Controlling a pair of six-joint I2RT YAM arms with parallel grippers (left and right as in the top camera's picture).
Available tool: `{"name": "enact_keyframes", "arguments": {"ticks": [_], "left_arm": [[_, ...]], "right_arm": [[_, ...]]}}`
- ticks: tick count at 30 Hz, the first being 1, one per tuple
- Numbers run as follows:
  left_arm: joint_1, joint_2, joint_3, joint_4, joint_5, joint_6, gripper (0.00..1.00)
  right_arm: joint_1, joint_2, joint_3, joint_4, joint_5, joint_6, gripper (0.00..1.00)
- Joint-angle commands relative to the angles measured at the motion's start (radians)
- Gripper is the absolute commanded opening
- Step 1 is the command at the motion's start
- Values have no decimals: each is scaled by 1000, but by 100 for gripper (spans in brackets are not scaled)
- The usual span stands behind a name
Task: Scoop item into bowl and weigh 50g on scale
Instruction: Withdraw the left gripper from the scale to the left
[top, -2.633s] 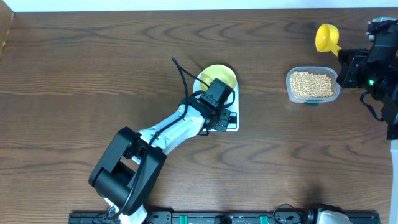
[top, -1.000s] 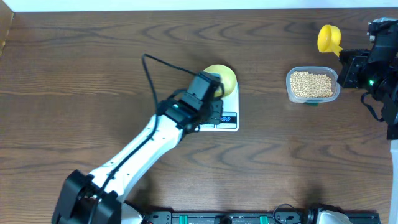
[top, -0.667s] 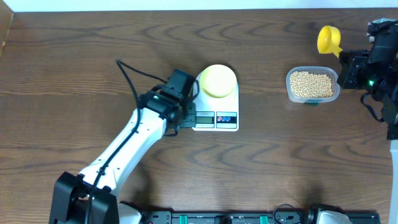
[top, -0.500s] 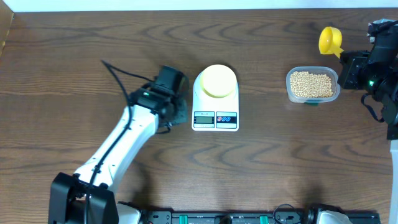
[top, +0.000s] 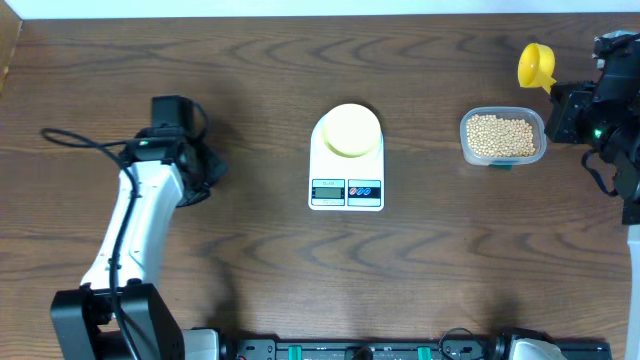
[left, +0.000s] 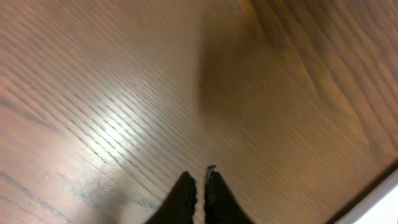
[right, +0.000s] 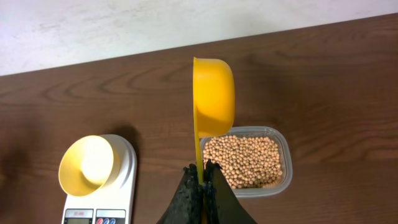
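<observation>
Two end effectors in view. Right end effector is clamped tight on the handle of the yellow scoop, near the tub of beans. Left end effector is nearly closed with a thin slit and grips nothing, over bare desk, well left of the scale. Bowl sits on the scale.

The left arm is showing a long white shell with black joints, and a thin black cable is looping off it. The right arm is looking black with a white shell (a tiny green light is glowing there). The fingers are looking dark, maybe black.
</observation>
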Motion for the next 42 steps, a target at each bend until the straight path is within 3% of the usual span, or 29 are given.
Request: {"name": "enact_keyframes", "arguments": {"ticks": [1, 5, 9, 13, 20, 26, 28, 30, 33, 37, 42], "left_arm": [[42, -2, 16, -3, 14, 9, 16], [76, -2, 16, 4, 14, 9, 34], [86, -2, 16, 5, 14, 9, 36], [86, -2, 16, 6, 15, -15, 48], [86, -2, 16, 31, 14, -26, 55], [86, -2, 16, 31, 15, -26, 54], [86, -2, 16, 31, 15, -26, 74], [86, -2, 16, 31, 15, -25, 75], [85, -2, 16, 31, 16, -25, 71], [85, -2, 16, 30, 83, -25, 38], [85, -2, 16, 25, 241, -25, 22]], "right_arm": [[-7, 1, 15, 0, 18, -8, 1], [-7, 1, 16, 1, 107, -8, 1], [-9, 1, 16, 21, 182, -8, 1], [-38, 2, 15, 63, 202, -7, 1], [-124, 2, 15, 74, 202, -8, 1], [-176, 2, 15, 73, 190, -8, 1], [-179, 2, 16, 73, 172, -9, 1], [-179, 2, 16, 72, 140, -35, 1], [-179, 3, 15, 74, 79, -60, 1], [-179, 3, 15, 72, -39, -60, 1], [-177, 3, 15, 71, -223, -53, 1]]}}
